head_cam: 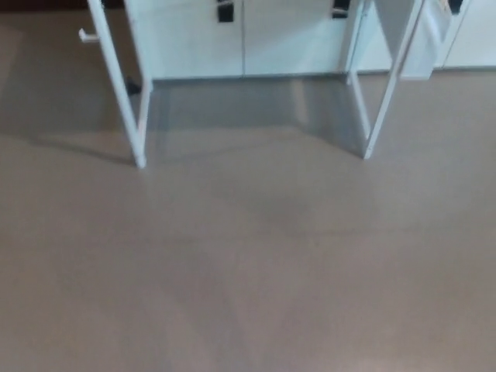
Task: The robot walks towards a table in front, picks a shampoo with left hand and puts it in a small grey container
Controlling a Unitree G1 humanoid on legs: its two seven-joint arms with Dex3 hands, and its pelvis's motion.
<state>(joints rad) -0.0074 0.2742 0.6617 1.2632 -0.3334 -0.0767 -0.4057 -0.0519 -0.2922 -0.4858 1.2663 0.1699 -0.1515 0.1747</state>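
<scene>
You can't tell either robot hand's state: your view holds only tan floor (248, 271), white table legs and white cabinet doors ahead.

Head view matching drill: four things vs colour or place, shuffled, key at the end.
1. floor
2. left table leg
3. cabinet doors
4. cabinet latches

A. black, at top edge
B. white slanted frame, foot on floor
C. beige, fills lower picture
D. pale panels behind the legs

Pairs: 1-C, 2-B, 3-D, 4-A
</scene>
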